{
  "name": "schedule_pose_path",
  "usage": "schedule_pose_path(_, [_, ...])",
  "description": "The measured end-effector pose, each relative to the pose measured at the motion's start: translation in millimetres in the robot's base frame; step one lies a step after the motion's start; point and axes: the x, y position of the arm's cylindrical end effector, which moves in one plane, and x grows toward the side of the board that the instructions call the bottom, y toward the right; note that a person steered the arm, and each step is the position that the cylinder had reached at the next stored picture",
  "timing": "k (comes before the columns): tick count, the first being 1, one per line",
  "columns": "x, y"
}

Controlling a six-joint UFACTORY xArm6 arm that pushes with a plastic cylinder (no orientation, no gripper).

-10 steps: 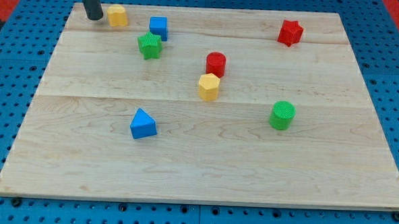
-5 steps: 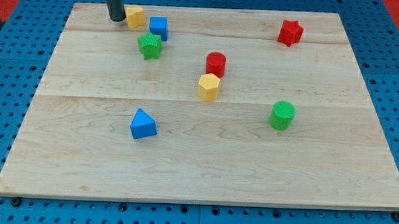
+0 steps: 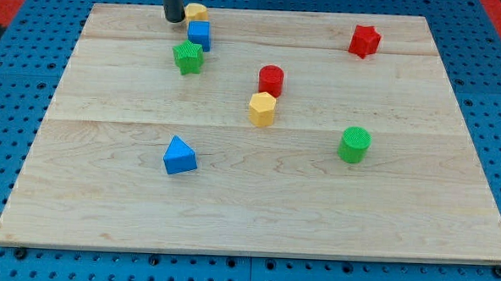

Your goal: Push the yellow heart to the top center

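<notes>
The yellow heart [image 3: 196, 13] lies near the board's top edge, left of centre, just above the blue cube [image 3: 199, 34] and touching or nearly touching it. My tip [image 3: 173, 19] is on the board right against the heart's left side. The rod rises out of the view's top.
A green star [image 3: 187, 57] sits below the blue cube. A red cylinder [image 3: 271, 79] and a yellow hexagon [image 3: 262, 109] stand near the middle. A red star [image 3: 364, 40] is at top right, a green cylinder [image 3: 354, 144] at right, a blue triangle [image 3: 179, 155] at lower left. The wooden board [image 3: 451, 208] lies on blue pegboard.
My tip has slid to the view's right along the top edge, pushing the yellow heart with it from the top left to just above the blue cube.
</notes>
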Motion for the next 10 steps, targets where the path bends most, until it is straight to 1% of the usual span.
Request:
schedule_pose_path(3, [-6.8,5.2])
schedule_pose_path(8, [-6.5,105.3])
schedule_pose_path(9, [-6.4,119.1])
schedule_pose_path(10, [-6.4,119.1])
